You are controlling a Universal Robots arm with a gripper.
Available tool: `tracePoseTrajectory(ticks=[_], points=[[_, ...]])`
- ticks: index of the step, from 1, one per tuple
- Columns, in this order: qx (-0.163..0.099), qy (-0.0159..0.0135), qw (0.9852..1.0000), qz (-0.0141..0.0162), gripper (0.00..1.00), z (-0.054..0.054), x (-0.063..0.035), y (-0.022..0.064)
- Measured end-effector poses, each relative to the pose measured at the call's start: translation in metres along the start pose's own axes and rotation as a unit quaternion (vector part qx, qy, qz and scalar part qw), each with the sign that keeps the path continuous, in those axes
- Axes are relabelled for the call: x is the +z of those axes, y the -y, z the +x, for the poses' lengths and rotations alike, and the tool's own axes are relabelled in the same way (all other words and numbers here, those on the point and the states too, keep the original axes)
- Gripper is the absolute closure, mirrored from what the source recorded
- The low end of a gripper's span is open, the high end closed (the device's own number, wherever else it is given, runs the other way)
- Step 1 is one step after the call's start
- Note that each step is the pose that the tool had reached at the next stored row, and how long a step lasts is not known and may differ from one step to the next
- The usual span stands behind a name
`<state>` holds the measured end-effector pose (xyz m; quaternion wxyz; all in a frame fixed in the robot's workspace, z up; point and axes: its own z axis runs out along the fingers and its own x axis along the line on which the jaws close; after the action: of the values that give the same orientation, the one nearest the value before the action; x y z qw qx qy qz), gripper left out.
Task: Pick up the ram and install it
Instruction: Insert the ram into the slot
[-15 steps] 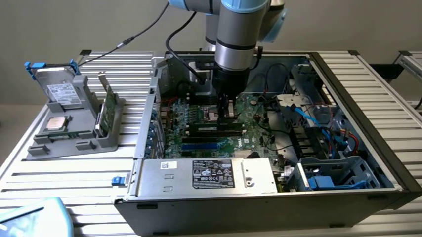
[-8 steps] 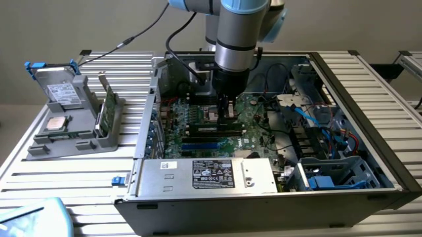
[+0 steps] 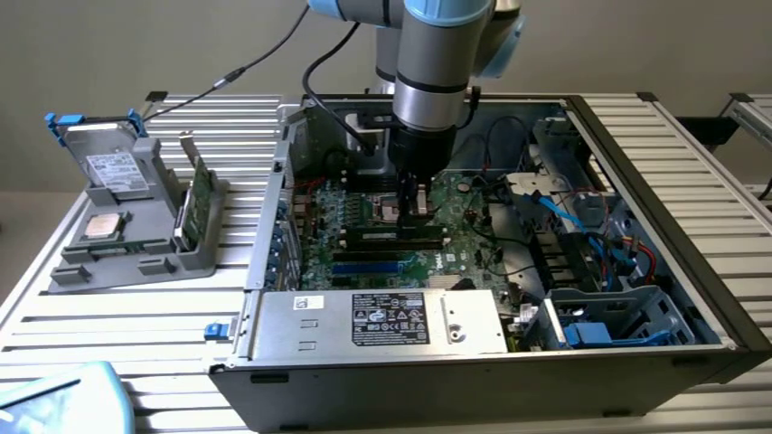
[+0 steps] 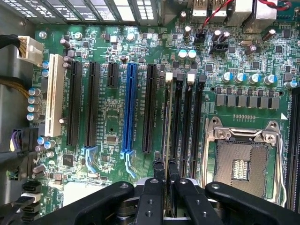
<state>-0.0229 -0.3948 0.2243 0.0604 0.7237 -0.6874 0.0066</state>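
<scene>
My gripper (image 3: pixel 418 208) reaches straight down into the open computer case (image 3: pixel 652 163), over the motherboard's memory slots (image 3: pixel 389 239). In the wrist view its two black fingers (image 4: pixel 152 197) are pinched together on the ram (image 4: pixel 167 126). The ram shows edge-on as a thin green strip running along the memory slot (image 4: pixel 177 122) closest to the long black expansion slot (image 4: pixel 149 108). My gripper (image 4: pixel 166 171) grips the ram near its middle. Whether the ram sits fully in the slot I cannot tell.
The bare processor socket (image 4: pixel 241 164) lies beside the memory slots. A blue expansion slot (image 4: pixel 130 108) and cables (image 3: pixel 579 217) are nearby. The power supply (image 3: pixel 386 321) fills the front left of the case. A grey fixture (image 3: pixel 121 244) outside holds a drive (image 3: pixel 108 167), a green card (image 3: pixel 199 194) and a processor chip (image 3: pixel 103 226).
</scene>
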Motion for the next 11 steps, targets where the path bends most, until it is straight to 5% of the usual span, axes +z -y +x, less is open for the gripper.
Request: tracePoseTrajectory(ticks=[11], points=[[0.0, 0.0001, 1.0, -0.0007, 0.86, 0.0004, 0.0026, 0.0002]])
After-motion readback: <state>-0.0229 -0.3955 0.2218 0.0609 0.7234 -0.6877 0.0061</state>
